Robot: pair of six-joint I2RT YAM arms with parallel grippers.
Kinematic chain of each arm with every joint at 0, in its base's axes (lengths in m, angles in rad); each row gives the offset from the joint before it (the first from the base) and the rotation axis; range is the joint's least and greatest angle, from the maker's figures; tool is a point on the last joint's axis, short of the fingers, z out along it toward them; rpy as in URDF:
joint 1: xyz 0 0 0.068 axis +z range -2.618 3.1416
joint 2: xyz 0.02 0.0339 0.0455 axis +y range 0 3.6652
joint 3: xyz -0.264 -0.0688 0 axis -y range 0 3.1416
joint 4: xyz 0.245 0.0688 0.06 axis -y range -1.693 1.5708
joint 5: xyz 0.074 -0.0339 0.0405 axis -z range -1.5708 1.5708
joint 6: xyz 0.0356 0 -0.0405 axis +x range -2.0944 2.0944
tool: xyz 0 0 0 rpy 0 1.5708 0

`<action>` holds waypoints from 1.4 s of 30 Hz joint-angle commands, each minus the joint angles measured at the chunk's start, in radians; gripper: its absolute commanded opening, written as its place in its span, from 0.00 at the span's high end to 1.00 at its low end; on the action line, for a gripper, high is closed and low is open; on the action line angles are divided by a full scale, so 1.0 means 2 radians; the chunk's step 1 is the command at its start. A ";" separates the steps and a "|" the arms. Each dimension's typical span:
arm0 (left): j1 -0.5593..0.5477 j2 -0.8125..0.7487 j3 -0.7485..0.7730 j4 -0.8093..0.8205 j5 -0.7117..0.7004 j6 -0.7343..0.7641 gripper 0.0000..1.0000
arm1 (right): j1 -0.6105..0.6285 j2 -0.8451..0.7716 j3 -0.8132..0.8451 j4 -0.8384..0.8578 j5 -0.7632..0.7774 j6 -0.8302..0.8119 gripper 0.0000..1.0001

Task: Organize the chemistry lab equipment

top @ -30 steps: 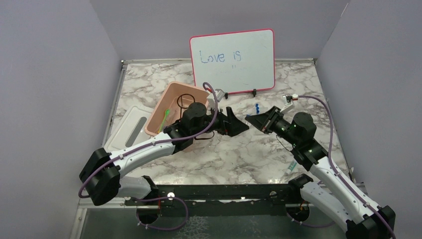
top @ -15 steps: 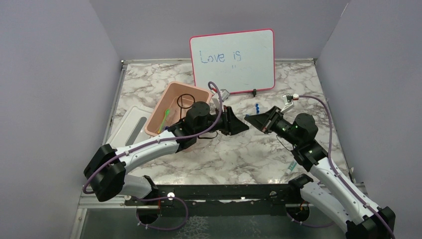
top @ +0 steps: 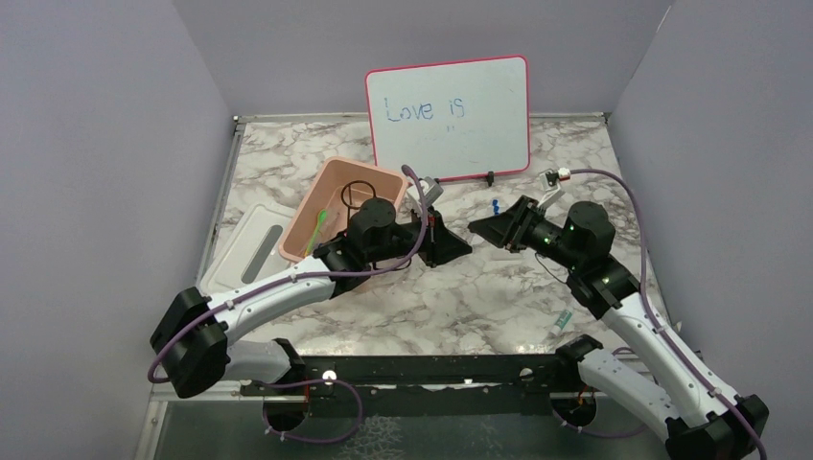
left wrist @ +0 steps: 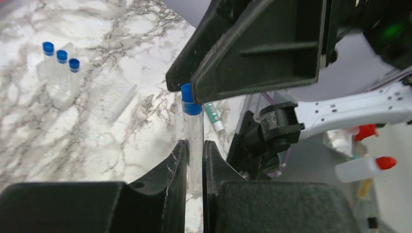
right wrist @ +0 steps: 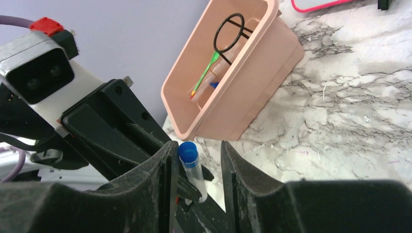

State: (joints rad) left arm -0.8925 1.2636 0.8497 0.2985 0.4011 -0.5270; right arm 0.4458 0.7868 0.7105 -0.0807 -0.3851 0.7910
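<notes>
Since a second ago the left gripper (left wrist: 194, 145) has closed from wide to narrow, and the right gripper (right wrist: 197, 150) has spread its jaws. The left gripper now pinches a blue-capped clear tube (left wrist: 194, 128) upright between its two fingers, holding it low on the body with the cap standing above the fingertips. The right gripper meets it tip to tip: its fingers stand apart on either side of the tube's cap, with open space showing on one side. Past the left gripper's tips, off to one side on the marble table (top: 479, 287), three more blue-capped tubes (left wrist: 60, 70) stand close together. A small green-labelled tube (left wrist: 214, 115) lies farther out, beyond the held tube. Behind the left gripper, as the right wrist camera sees it, sits a pink tub (right wrist: 243, 92). A black wire ring stand (right wrist: 231, 30) and a green-handled slim tool (right wrist: 208, 68) rest inside the tub. From above, a white lid (top: 247, 244) lies just beside the tub on its far side from the grippers. A pink-framed whiteboard (top: 448, 115) stands beyond both grippers, at the back of the table.
</notes>
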 commanded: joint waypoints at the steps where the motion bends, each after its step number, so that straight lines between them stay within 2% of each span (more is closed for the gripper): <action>1: -0.004 -0.030 0.018 -0.063 0.011 0.140 0.95 | -0.001 0.029 0.069 -0.124 -0.038 -0.076 0.58; 8: -0.004 -0.033 0.030 -0.091 0.026 0.173 0.94 | -0.001 0.062 0.114 -0.175 -0.116 -0.121 0.54; 15: -0.006 -0.034 0.031 -0.098 0.026 0.177 0.94 | -0.001 0.096 0.131 -0.186 -0.122 -0.125 0.57; 19: -0.006 -0.034 0.034 -0.109 0.023 0.181 0.94 | -0.001 0.108 0.130 -0.178 -0.131 -0.112 0.63; 22: -0.007 -0.035 0.035 -0.111 0.021 0.182 0.94 | -0.002 0.106 0.127 -0.164 -0.134 -0.104 0.77; 24: -0.006 -0.035 0.036 -0.113 0.016 0.181 0.92 | -0.002 0.104 0.125 -0.157 -0.133 -0.099 0.83; 26: -0.006 -0.036 0.042 -0.121 0.010 0.178 0.84 | -0.002 0.102 0.127 -0.157 -0.127 -0.099 0.86; 29: -0.006 -0.044 0.052 -0.143 -0.038 0.159 0.52 | -0.001 0.101 0.131 -0.164 -0.099 -0.104 0.87; 31: -0.007 -0.056 0.060 -0.163 -0.088 0.151 0.34 | -0.001 0.099 0.138 -0.177 -0.064 -0.116 0.88; 33: -0.006 -0.074 0.063 -0.182 -0.151 0.139 0.23 | -0.001 0.099 0.145 -0.190 -0.015 -0.132 0.87; 35: -0.007 -0.097 0.063 -0.198 -0.219 0.132 0.18 | -0.002 0.102 0.152 -0.200 0.034 -0.151 0.87; 37: -0.006 -0.121 0.061 -0.208 -0.245 0.131 0.16 | -0.001 0.109 0.157 -0.205 0.092 -0.167 0.87; 42: -0.006 -0.158 0.057 -0.224 -0.246 0.140 0.14 | -0.001 0.139 0.154 -0.201 0.214 -0.203 0.87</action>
State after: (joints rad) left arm -0.8989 1.0012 0.9405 -0.1040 0.0032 -0.2481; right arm 0.4450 1.0199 1.0054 -0.4641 -0.2295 0.4690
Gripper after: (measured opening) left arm 0.854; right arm 0.179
